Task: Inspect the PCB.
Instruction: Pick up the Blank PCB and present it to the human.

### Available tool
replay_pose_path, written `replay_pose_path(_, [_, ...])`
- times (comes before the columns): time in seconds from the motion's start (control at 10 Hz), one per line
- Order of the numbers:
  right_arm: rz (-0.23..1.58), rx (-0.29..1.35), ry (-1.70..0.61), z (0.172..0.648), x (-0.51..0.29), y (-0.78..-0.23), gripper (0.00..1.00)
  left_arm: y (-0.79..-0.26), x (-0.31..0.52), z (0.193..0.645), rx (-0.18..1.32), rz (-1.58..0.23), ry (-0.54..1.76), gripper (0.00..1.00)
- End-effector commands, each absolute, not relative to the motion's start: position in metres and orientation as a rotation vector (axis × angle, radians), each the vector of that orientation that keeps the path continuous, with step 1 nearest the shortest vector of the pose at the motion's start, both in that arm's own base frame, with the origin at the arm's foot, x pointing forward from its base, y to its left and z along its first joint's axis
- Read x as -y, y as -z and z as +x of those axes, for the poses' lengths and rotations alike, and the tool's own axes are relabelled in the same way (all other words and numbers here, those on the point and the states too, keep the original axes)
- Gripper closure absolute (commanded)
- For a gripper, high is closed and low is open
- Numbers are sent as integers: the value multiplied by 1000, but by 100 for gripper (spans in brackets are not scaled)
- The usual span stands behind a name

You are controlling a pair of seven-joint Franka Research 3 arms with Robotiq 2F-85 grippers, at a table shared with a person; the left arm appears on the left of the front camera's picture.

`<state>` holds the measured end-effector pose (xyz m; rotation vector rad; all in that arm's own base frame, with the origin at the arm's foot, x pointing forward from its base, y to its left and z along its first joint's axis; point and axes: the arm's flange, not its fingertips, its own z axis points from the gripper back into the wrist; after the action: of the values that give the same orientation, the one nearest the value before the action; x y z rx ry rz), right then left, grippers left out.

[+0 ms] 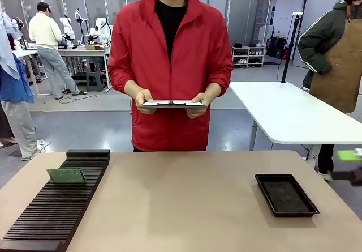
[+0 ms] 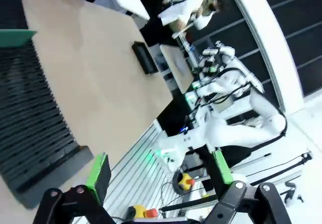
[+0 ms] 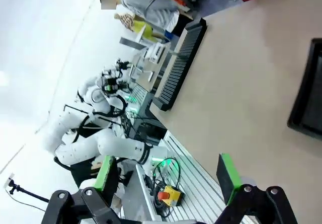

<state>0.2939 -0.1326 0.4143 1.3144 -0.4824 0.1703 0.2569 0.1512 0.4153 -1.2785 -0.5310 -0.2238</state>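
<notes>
Both pairs of jaws stand wide apart and empty, the left gripper (image 2: 160, 171) and the right gripper (image 3: 167, 176) poised short of the table (image 1: 186, 206); the PCB (image 1: 67, 176) stands on edge in the black slotted rack (image 1: 51, 212) at the robot's left; the inspection looks not yet begun; next, probably, the left gripper must straddle the board's top edge, pinch its thin faces and lift straight out.

- A polished grey floor (image 1: 85, 122) reflects light.
- A white table (image 1: 294, 113) stands at the right, beyond the beige tabletop (image 1: 181, 206).
- Grey panelled walls (image 1: 240, 14) and a low shelf (image 1: 249, 54) close the back.
- A cluttered workbench (image 1: 79, 52) stands far left.
</notes>
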Motion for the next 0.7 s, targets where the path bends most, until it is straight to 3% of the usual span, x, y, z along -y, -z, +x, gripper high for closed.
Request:
replay_pose_path(0.0, [1318,494,-120,248,132,-388,0,-409,-170,241,568,-1318,176,0])
replay_pose_path(0.3, [1327,499,-54,223,151,-377,0,-410,-194,228,602,-1290,121,0])
replay_pose_path(0.6, [1302,494,-112,232,142,-380,0,-413,-190,233,598,-1207,136,0])
